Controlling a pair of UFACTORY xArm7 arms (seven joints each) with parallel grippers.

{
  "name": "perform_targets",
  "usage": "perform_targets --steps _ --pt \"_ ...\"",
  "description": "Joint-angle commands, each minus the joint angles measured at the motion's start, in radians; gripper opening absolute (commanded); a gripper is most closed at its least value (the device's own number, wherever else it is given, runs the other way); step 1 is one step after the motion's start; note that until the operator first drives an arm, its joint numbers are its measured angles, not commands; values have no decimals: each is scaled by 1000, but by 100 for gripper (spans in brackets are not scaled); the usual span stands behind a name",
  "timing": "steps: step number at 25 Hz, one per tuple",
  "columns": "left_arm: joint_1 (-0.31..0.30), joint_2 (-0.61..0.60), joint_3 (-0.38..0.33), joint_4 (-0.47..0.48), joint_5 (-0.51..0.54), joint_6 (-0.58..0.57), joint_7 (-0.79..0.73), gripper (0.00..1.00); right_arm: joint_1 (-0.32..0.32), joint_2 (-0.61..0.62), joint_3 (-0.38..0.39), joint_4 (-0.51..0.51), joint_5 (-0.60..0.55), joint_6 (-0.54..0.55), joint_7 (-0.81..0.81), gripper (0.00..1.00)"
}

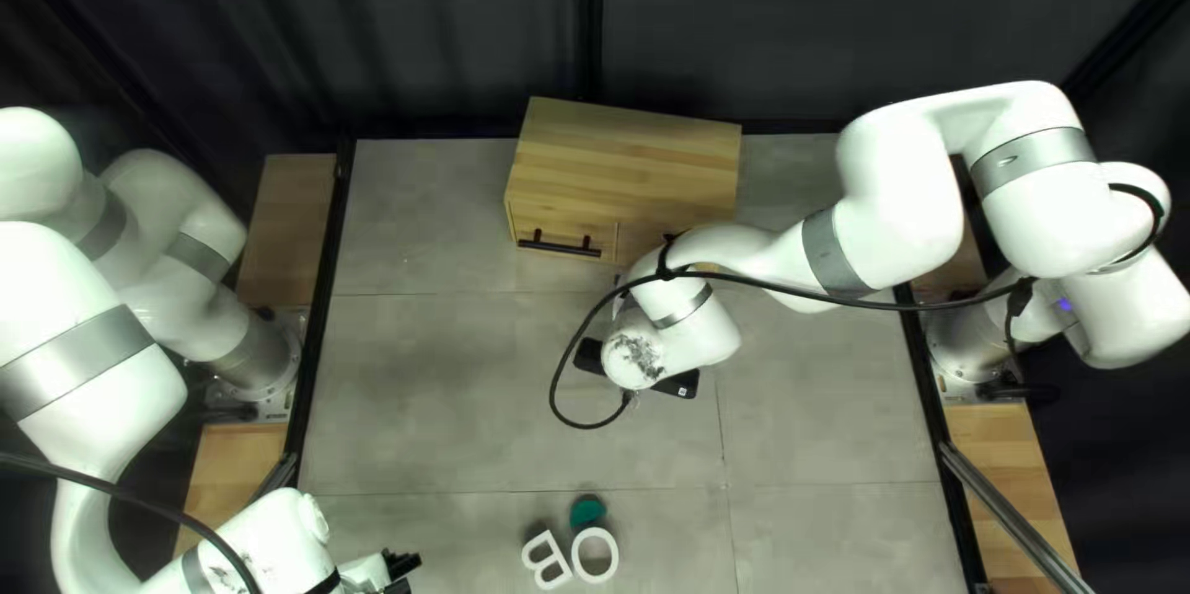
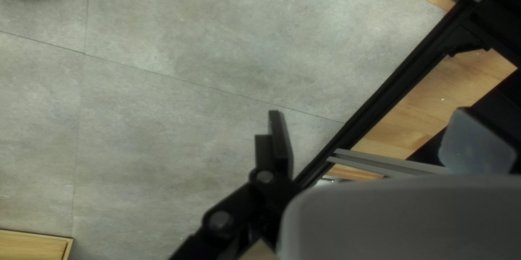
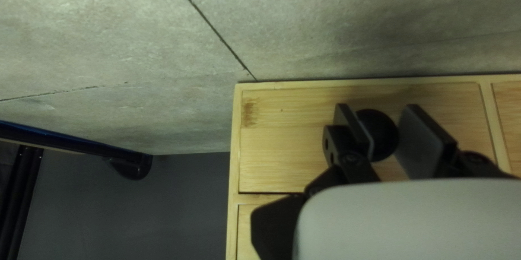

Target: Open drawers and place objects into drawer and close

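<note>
While the left gripper (image 1: 403, 573) waits at the lower left of the top left view, its fingers are wide apart with nothing between them. To the right, at bottom centre of that view, lies the white letter B (image 1: 546, 559), flat on the worktop (image 1: 422, 408) and tilted toward its neighbours. It looks light and stiff, perhaps a bit slippery, and is probably best pinched across one thin stroke. The green piece (image 1: 588, 511) comes next, small and likely rigid, easiest held by opposite edges. Just below it the white letter O (image 1: 595, 556) should be equally light; one finger inside the ring and one outside ought to hold it. Above them, at upper centre, stands the wooden cabinet (image 1: 639, 166), its black bar handle (image 1: 558, 244) suiting a firm, straight pull. Farther right, the right gripper (image 3: 379, 107) is moderately open, the round black knob (image 3: 380, 130) between its pads; I can't see both pressing it. Being smooth and rounded, the knob could slip unless gripped squarely across its middle.
</note>
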Motion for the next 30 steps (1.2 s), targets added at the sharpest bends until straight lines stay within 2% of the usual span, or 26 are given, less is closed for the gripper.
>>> perform_targets --steps 1,30 --pt "0 0 0 0 0 0 0 100 1 1 0 1 -1 0 0 6" --pt "0 0 0 0 0 0 0 100 16 15 6 29 9 26 16 4"
